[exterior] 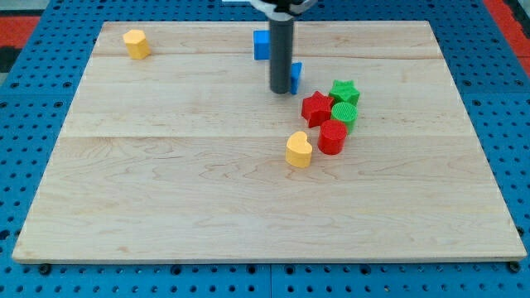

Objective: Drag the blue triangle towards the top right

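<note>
My tip (281, 90) touched the blue triangle's (296, 76) left side (no claw fitted, so no state to tell); pushing up-right looked best, clear of the red star (315, 108).

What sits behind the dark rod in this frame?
Two blue blocks peek out from behind my dark rod, whose tip rests on the wooden board: a blue cube-like block at its left, a small blue block at its right. The rod hides their remaining parts and shapes.

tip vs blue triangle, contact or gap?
Cannot tell. In the camera view my tip sits against the left of the blue triangle, and the rod hides that block's near edge, so neither contact nor gap shows.
</note>
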Available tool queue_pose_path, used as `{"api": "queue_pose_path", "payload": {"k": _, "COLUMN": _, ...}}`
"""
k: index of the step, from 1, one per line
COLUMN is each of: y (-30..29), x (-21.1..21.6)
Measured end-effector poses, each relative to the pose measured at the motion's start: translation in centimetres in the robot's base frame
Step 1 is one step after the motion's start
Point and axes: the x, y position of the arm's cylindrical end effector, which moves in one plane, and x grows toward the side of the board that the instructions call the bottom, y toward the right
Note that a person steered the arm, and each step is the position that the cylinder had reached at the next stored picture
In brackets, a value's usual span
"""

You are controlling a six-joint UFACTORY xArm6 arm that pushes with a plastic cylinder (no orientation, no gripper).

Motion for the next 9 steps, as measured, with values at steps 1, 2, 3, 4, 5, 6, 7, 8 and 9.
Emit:
{"api": "queue_pose_path", "payload": {"k": 1, "y": 3.2, "x": -0.5}}
{"api": "queue_pose_path", "payload": {"k": 2, "y": 3.8, "x": -3.6}}
{"api": "queue_pose_path", "payload": {"k": 3, "y": 1.2, "x": -2.4}}
{"api": "queue_pose_path", "payload": {"k": 4, "y": 1.1, "x": -2.8}}
{"api": "queue_pose_path", "payload": {"k": 5, "y": 3.5, "x": -6.0}}
{"api": "queue_pose_path", "payload": {"k": 6, "y": 1.0, "x": -6.2}}
{"api": "queue_pose_path", "payload": {"k": 7, "y": 1.8, "x": -8.5}}
{"api": "queue_pose_path", "payload": {"k": 8, "y": 4.6, "x": -9.6}}
{"api": "queue_pose_path", "payload": {"k": 9, "y": 6.3, "x": -7.9}}
